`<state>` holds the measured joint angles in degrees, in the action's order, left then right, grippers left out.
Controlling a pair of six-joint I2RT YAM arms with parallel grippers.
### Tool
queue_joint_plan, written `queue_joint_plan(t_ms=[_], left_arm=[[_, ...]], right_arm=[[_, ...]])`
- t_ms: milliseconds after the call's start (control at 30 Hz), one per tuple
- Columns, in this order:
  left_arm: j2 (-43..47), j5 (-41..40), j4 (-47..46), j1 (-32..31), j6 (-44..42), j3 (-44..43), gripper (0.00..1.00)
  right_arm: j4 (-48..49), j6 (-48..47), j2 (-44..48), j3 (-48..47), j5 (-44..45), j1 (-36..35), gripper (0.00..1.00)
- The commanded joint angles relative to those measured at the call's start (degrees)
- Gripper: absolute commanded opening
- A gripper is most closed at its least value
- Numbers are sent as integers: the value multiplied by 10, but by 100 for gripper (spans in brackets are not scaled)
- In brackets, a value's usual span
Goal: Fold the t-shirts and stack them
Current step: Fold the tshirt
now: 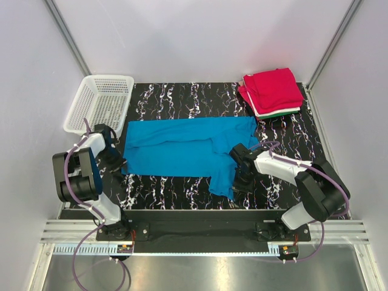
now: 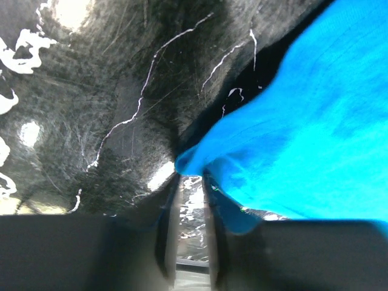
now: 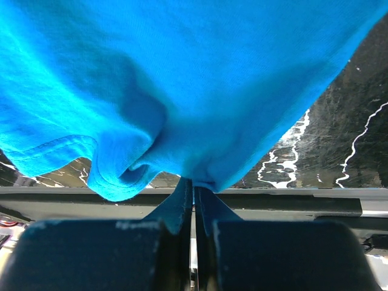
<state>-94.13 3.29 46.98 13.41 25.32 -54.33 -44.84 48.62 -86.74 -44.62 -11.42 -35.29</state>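
Note:
The bright blue t-shirt [image 1: 182, 148] lies spread across the black marbled table [image 1: 182, 97], with one part hanging down toward the front edge. My right gripper [image 1: 237, 183] is shut on that lower part, and the cloth [image 3: 182, 73] bunches just above its fingertips [image 3: 194, 188]. My left gripper [image 1: 115, 160] sits at the shirt's left edge. Its jaws [image 2: 191, 182] stand a little apart with the table showing between them. A corner of the blue cloth [image 2: 303, 121] lies at their tips. A folded red t-shirt [image 1: 273, 90] tops a stack at the back right, with white and green edges [image 1: 282, 113] beneath.
A white mesh basket [image 1: 100, 103] stands at the back left corner, close behind my left arm. Pale walls close in the table on three sides. A metal rail [image 1: 200, 230] runs along the near edge by the arm bases.

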Motion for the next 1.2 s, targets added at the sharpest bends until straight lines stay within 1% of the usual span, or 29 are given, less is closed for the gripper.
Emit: queue_joint_plan(t_ms=[0, 167, 533, 800, 900, 933, 1033, 1167], left_arm=[[36, 10, -8, 1, -4, -10, 37], [51, -1, -6, 1, -6, 0, 41], [-1, -10, -8, 1, -4, -17, 40], [-16, -20, -8, 1, -2, -21, 40], [-26, -22, -8, 1, -1, -25, 34], [-30, -24, -8, 1, 1, -27, 29], [-36, -26, -8, 1, 3, -31, 21], [-38, -27, -8, 1, 3, -32, 14]], right_arm=[[-4, -9, 15, -11, 12, -7, 0], [-4, -13, 15, -7, 11, -7, 0], [-9, -17, 17, -13, 8, -7, 0], [-11, -16, 13, -20, 7, -7, 0], [-12, -16, 11, -23, 6, -7, 0], [-11, -16, 11, -24, 6, -7, 0], [-13, -16, 11, -26, 4, -7, 0], [-13, -17, 11, -27, 4, -7, 0]])
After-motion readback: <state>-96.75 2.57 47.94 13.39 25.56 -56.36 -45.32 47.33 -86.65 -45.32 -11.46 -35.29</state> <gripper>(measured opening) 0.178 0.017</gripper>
